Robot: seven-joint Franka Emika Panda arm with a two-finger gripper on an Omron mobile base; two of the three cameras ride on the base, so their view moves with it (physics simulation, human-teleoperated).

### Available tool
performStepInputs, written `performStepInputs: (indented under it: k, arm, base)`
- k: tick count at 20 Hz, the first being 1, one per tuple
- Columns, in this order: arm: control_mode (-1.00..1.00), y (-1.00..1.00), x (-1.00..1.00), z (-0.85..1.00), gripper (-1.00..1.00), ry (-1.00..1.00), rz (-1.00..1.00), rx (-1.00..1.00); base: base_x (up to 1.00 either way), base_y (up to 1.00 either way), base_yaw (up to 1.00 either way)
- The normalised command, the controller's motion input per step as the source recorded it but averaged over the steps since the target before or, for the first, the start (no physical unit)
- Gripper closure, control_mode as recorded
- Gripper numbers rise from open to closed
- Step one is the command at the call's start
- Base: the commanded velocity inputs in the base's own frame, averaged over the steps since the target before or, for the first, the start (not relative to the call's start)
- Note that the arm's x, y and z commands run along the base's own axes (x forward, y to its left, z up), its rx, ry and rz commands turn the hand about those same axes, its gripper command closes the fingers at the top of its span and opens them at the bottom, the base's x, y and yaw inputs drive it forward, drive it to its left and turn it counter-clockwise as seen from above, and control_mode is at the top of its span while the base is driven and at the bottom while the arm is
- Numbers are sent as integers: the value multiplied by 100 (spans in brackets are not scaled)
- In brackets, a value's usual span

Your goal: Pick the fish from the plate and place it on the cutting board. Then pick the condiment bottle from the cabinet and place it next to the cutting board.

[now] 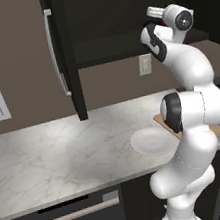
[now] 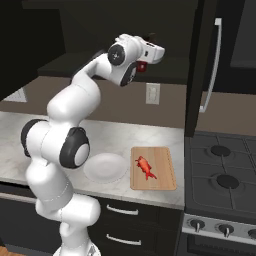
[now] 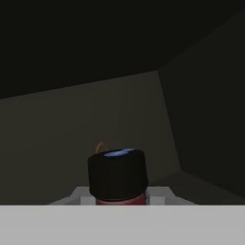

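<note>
Gripper up inside the cabinet, fingers closed in on the condiment bottle.

We see the gripper (image 2: 148, 62) reaching into the dark cabinet (image 1: 67, 53), its door with the long silver handle (image 1: 54, 53) swung open. In the hand view the condiment bottle (image 3: 117, 178) sits right between the fingers (image 3: 82, 197), black cap up and a strip of red body showing below it; the jaws stand narrow, pressed to either side of the bottle. From the right base view we catch a bit of red just under the hand. Down on the marble counter (image 1: 54, 157) the fish (image 2: 145, 166) lies on the cutting board (image 2: 165, 172), and the white plate (image 2: 106, 167) rests just beside the board.
</note>
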Motion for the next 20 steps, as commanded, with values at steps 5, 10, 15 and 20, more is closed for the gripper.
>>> performStepInputs:
  k: [5,10,15,20]
  arm:
    - [-100,2,-21,0,100,-3,0,0]
    - [-100,12,-19,0,100,-1,0,-2]
    - [-100,15,-21,4,100,0,0,-3]
    - [-100,17,-21,24,100,0,0,-7]
  base:
    - [0,0,0]
    - [0,0,0]
    - [0,0,0]
    - [0,0,0]
